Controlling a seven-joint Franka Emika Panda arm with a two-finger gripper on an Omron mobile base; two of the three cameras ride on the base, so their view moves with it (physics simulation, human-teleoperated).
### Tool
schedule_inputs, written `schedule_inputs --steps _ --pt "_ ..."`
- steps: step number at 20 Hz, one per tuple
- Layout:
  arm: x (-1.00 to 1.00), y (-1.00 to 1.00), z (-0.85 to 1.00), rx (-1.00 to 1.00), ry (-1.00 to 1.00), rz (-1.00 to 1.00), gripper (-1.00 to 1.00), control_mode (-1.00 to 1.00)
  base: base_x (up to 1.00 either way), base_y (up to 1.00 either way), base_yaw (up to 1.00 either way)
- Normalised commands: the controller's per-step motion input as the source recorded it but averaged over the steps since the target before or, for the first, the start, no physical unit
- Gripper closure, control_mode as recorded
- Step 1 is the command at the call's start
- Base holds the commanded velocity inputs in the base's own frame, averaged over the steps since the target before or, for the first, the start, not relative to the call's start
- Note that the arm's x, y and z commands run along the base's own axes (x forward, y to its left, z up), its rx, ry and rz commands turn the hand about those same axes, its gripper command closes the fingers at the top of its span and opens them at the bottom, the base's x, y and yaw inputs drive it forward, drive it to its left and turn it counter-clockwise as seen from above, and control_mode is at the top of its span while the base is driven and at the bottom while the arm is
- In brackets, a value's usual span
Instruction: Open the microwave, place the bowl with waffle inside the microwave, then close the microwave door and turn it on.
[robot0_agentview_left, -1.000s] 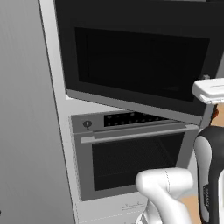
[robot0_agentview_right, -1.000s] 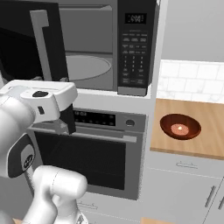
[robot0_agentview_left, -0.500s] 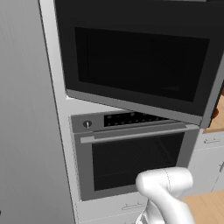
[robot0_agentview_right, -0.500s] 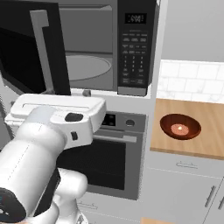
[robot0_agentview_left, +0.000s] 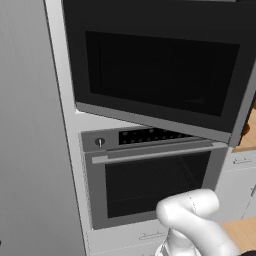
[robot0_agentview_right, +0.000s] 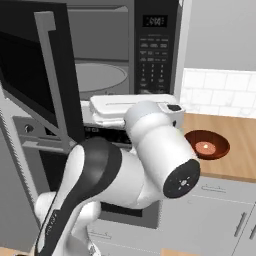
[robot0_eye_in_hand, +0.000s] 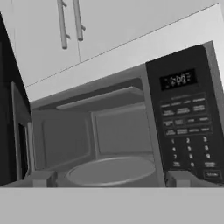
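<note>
The microwave (robot0_agentview_right: 125, 60) stands open, with its grey inside and round turntable (robot0_eye_in_hand: 111, 170) bare. The microwave door (robot0_agentview_right: 35, 75) hangs swung out to the left, grey handle toward me; it is also the wide black door (robot0_agentview_left: 160, 75) in the left base view. On the wooden counter (robot0_agentview_right: 235, 135) to the right sits the reddish-brown bowl (robot0_agentview_right: 206, 145) holding the pale waffle (robot0_agentview_right: 205, 147). My gripper (robot0_eye_in_hand: 111, 179) is open and holds nothing, facing the cavity from just below its front edge. Its white hand (robot0_agentview_right: 130, 107) hovers left of the bowl, apart from it.
A silver oven (robot0_agentview_left: 150, 175) with a horizontal bar handle sits under the microwave. The black keypad panel (robot0_eye_in_hand: 186, 127) is on the microwave's right side. White upper cabinets (robot0_eye_in_hand: 70, 26) are above. My own arm (robot0_agentview_right: 125, 170) blocks much of the oven front in the right base view.
The hand has swung right and slightly up, from in front of the door's edge to in front of the microwave opening. Door, bowl and waffle have not moved.
</note>
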Motion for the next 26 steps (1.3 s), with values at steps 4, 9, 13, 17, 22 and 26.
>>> schedule_inputs --steps 4,9,13,17,22,26 --pt "0.74 0.16 -0.24 0.00 0.10 0.34 -1.00 -1.00 0.00 0.00 0.00" --pt "0.27 0.41 -0.26 0.00 0.01 0.23 -1.00 -1.00 0.00 0.00 0.00" --pt "0.02 0.61 -0.10 -0.02 -0.03 0.05 -1.00 -1.00 0.00 0.00 0.00" --pt "0.01 0.62 -0.04 -0.01 -0.03 0.00 -1.00 -1.00 0.00 0.00 0.00" --pt "0.10 0.44 0.00 -0.01 0.00 0.01 -1.00 -1.00 0.00 0.00 0.00" --pt "0.11 0.23 0.00 0.00 0.00 0.03 -1.00 -1.00 0.00 0.00 0.00"
